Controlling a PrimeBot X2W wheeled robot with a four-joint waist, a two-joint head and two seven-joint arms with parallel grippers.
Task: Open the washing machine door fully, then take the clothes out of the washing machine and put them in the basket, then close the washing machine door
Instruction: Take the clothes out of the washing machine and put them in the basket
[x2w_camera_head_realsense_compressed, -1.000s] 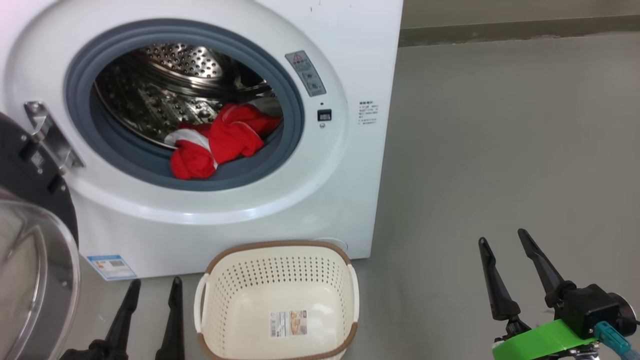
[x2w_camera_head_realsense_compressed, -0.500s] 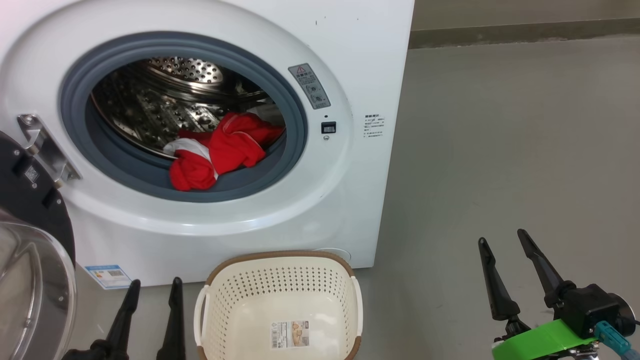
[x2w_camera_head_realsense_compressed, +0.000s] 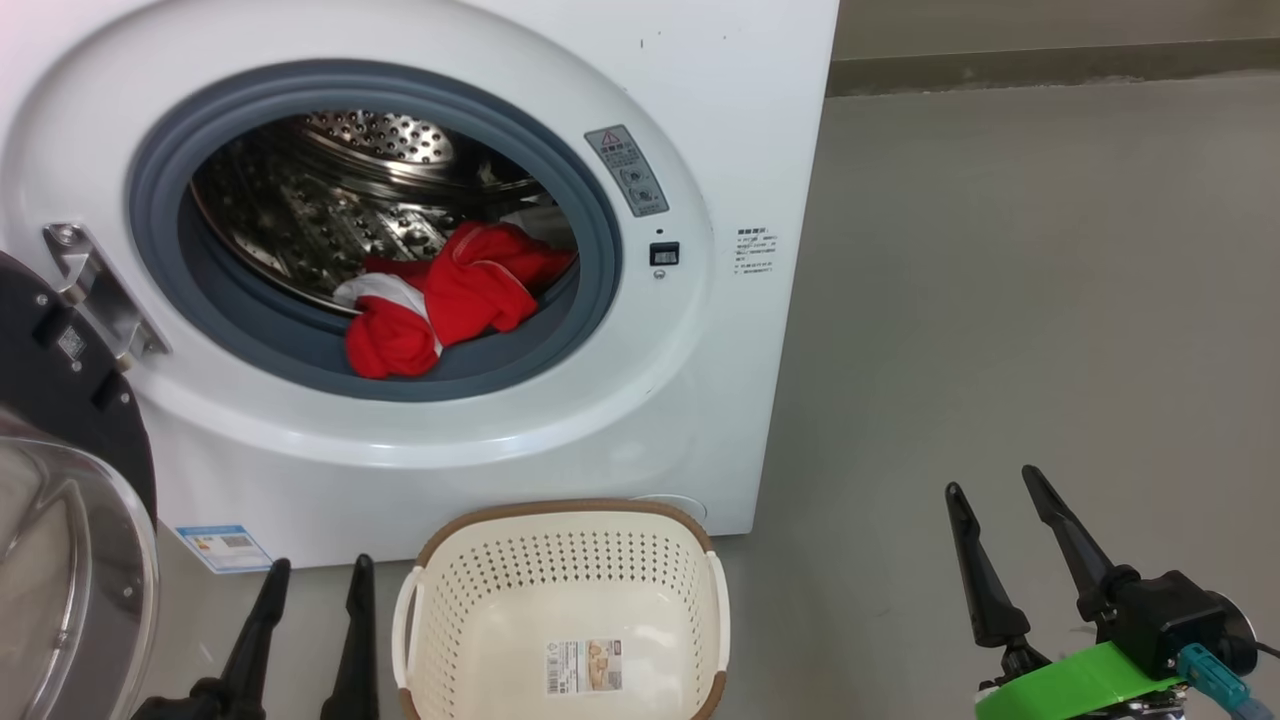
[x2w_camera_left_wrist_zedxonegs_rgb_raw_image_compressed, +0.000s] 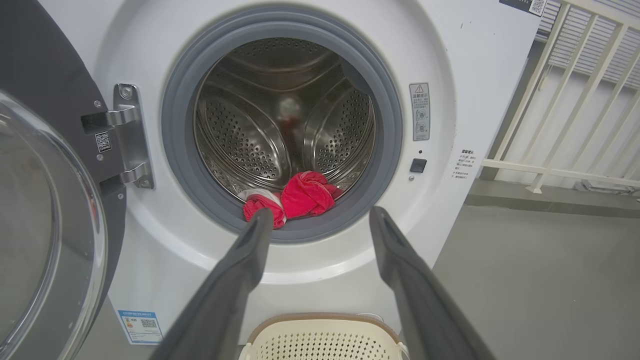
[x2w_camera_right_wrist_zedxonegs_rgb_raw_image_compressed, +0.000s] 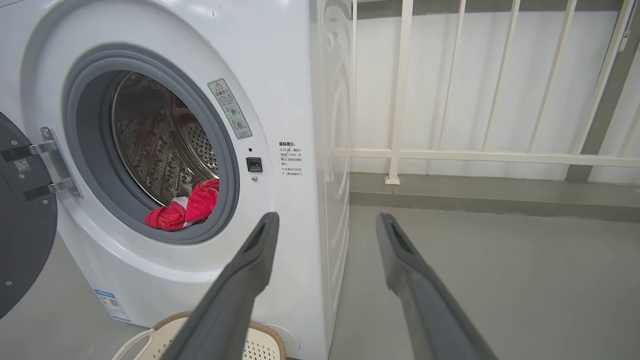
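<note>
The white washing machine (x2w_camera_head_realsense_compressed: 720, 120) (x2w_camera_left_wrist_zedxonegs_rgb_raw_image_compressed: 465, 75) (x2w_camera_right_wrist_zedxonegs_rgb_raw_image_compressed: 295, 75) stands with its black glass-windowed door (x2w_camera_head_realsense_compressed: 60, 560) (x2w_camera_left_wrist_zedxonegs_rgb_raw_image_compressed: 40, 200) (x2w_camera_right_wrist_zedxonegs_rgb_raw_image_compressed: 20, 240) swung wide to the left. Red clothes with white panels (x2w_camera_head_realsense_compressed: 450, 295) (x2w_camera_left_wrist_zedxonegs_rgb_raw_image_compressed: 295, 197) (x2w_camera_right_wrist_zedxonegs_rgb_raw_image_compressed: 182, 210) lie at the front lip of the steel drum. The cream basket (x2w_camera_head_realsense_compressed: 565, 610) (x2w_camera_left_wrist_zedxonegs_rgb_raw_image_compressed: 325, 342) (x2w_camera_right_wrist_zedxonegs_rgb_raw_image_compressed: 200, 340) sits empty on the floor below the opening. My left gripper (x2w_camera_head_realsense_compressed: 318, 570) (x2w_camera_left_wrist_zedxonegs_rgb_raw_image_compressed: 320, 215) is open beside the basket's left side. My right gripper (x2w_camera_head_realsense_compressed: 990, 480) (x2w_camera_right_wrist_zedxonegs_rgb_raw_image_compressed: 325, 220) is open, off to the right over bare floor.
Grey floor (x2w_camera_head_realsense_compressed: 1000, 300) stretches right of the machine. A white railing (x2w_camera_right_wrist_zedxonegs_rgb_raw_image_compressed: 475, 155) (x2w_camera_left_wrist_zedxonegs_rgb_raw_image_compressed: 565, 170) and a wall lie behind it. A blue label (x2w_camera_head_realsense_compressed: 222, 545) is stuck low on the washer's front.
The head camera shifted, so the machine and basket sit slightly lower and further right in view. Both grippers stay open in nearly the same places; clothes unmoved.
</note>
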